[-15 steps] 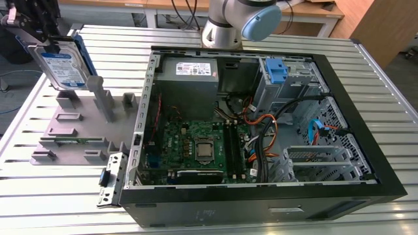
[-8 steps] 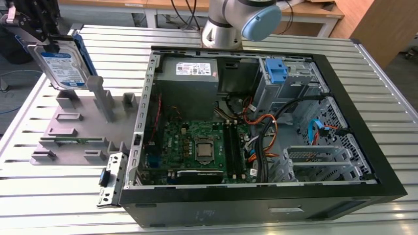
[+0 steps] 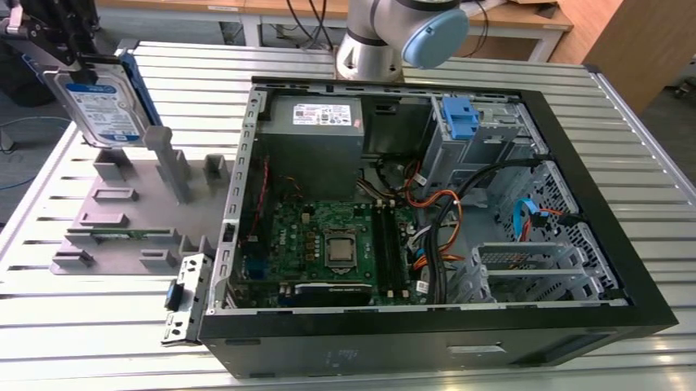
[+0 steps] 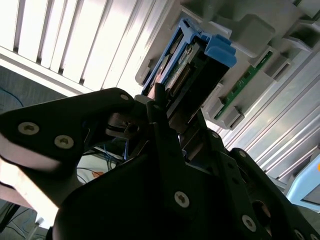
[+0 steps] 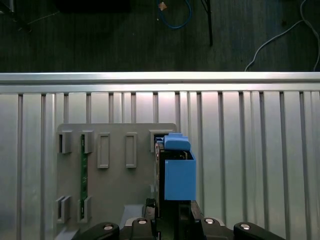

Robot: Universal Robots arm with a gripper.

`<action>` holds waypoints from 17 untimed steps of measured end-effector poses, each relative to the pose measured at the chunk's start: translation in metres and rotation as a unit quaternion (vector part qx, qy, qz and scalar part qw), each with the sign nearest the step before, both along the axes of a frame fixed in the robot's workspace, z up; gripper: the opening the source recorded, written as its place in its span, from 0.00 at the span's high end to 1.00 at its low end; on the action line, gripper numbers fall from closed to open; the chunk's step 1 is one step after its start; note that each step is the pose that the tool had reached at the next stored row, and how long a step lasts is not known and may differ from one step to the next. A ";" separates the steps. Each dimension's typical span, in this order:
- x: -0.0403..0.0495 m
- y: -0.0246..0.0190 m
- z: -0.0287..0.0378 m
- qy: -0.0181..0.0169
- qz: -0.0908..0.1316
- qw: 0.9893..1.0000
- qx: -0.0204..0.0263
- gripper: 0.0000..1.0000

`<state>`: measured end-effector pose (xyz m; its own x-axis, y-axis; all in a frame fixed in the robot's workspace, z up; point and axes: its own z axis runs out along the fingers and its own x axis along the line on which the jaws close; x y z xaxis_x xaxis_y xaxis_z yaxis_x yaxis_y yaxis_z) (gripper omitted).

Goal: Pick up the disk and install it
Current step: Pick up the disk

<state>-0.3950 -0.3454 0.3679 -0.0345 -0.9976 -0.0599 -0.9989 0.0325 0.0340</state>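
- disk (image 3: 103, 110): silver drive with a white-and-blue label in a blue plastic frame, standing upright on edge at the exterior view's far left, over the far end of the grey holder plate (image 3: 120, 220)
- can't tell if its lower edge sits in a holder slot or is just clear of it
- in both wrist views the disk is seen end-on (image 4: 192, 60) (image 5: 177, 180), with the blue frame wrapping the metal body
- hand (image 3: 85, 72): clamped on the disk's upper end, dark fingers (image 4: 160, 107) pressing from either side; also at the near end of the disk in the first wrist view (image 5: 167, 212)
- handling, judged: stiff and dense for its size, so it won't bend; smooth metal faces could slip under a weak pinch
- shock-sensitive, so no knocks; keep off the connector end and the board side
- the blue frame looks thin and springy, so the solid body between the flat faces is the better hold, near one end as here
- holder plate lies on the slatted metal bench (image 3: 77, 326), left of the open computer case (image 3: 609, 269)
- case: an upright blue bracket (image 3: 462, 122) sits in the drive bay at far right, well apart from the disk
- arm base (image 3: 397, 32) stands beyond the case
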 end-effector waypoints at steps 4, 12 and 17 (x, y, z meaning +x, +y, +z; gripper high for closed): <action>0.0000 0.0000 0.0039 0.000 0.000 1.000 0.000 0.65; 0.0000 0.0000 0.0148 0.000 0.000 1.000 0.000 0.65; 0.0000 0.0000 0.0247 0.000 0.000 1.000 0.000 0.65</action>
<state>-0.3950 -0.3454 0.3926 -0.0345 -0.9976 -0.0599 -0.9989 0.0325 0.0340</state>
